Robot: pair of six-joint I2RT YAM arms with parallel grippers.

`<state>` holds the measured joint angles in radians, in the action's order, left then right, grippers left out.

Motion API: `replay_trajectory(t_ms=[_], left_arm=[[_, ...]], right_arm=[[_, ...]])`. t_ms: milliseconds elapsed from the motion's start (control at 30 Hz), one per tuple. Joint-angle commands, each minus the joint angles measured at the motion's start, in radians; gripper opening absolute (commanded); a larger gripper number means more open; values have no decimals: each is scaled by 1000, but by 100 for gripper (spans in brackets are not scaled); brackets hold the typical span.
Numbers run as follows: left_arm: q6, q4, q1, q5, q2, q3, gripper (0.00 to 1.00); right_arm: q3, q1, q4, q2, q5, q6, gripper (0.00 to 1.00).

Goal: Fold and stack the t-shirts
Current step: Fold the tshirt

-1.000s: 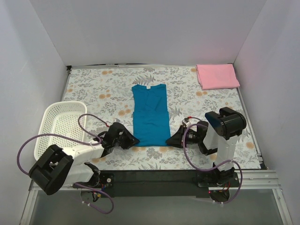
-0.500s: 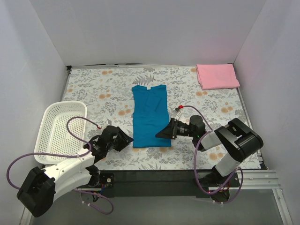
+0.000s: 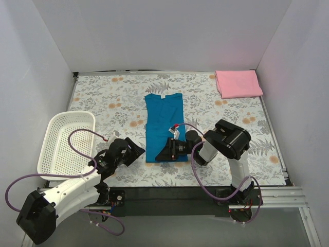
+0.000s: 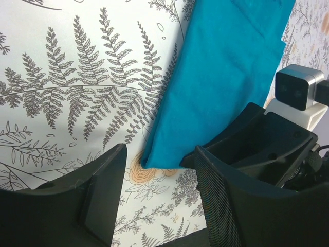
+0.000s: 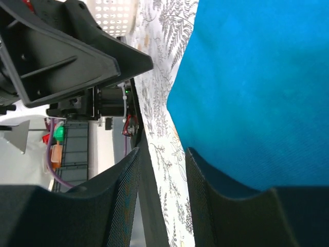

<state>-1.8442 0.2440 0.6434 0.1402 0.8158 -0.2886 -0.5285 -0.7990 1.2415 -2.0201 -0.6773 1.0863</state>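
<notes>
The right pincer [image 3: 165, 153] is down low at the near hem of the teal-blue t-shirt [image 3: 164, 123], its two fingers spread apart with nothing gripped between them. Seen from its own wrist, one finger [image 5: 231, 206] lies along the blue cloth, though I cannot tell whether it presses on it. The other finger is also above the shirt, near its hem, and the hem's edge runs into the gap between the two.

The left pincer [image 3: 134, 153] sits just off the shirt's near left corner, pointed toward it, jaws likewise apart and empty. In its wrist view that corner lies flat on the bench just beyond the open gap, not between the fingers [image 4: 103, 195]. The two pincers face each other across this corner, close together but not touching.

The teal-blue t-shirt itself lies flat as a long narrow rectangle, with its small white neck label [image 3: 161, 95] at the far end.

The light pink t-shirt [image 3: 238, 83] lies folded well apart from the teal one, beyond its far end and off to the right. A white lattice basket [image 3: 72, 114] stands well to the left of the teal shirt's near end.
</notes>
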Motion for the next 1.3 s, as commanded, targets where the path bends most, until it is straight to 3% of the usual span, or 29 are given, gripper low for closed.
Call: replay_trajectory(t_ms=[0,167,367,500,667,867,967,1267], left_arm=[[14,21,-2,38,-7,-18,54],[23,23,-2,36,9,-27,54],[30,21,-2,33,-4,-23,56],[43,23,-1,29,-4,-29,60],[60,23,-2,25,-10,-32,62],[85,23,-2,16,-7,-40,62],[100,31,-2,7,0,-52,62],[131,69,-1,-1,32,-89,62]], right_arm=[[24,0,64,-96,39,15,48],[51,0,82,-77,50,9,47],[70,9,-102,200,93,-88,47],[117,40,-169,293,111,-97,47],[220,122,-146,279,94,-108,47],[275,156,13,170,55,-53,46],[277,158,-3,233,58,-69,45],[136,144,-873,720,402,-413,47]])
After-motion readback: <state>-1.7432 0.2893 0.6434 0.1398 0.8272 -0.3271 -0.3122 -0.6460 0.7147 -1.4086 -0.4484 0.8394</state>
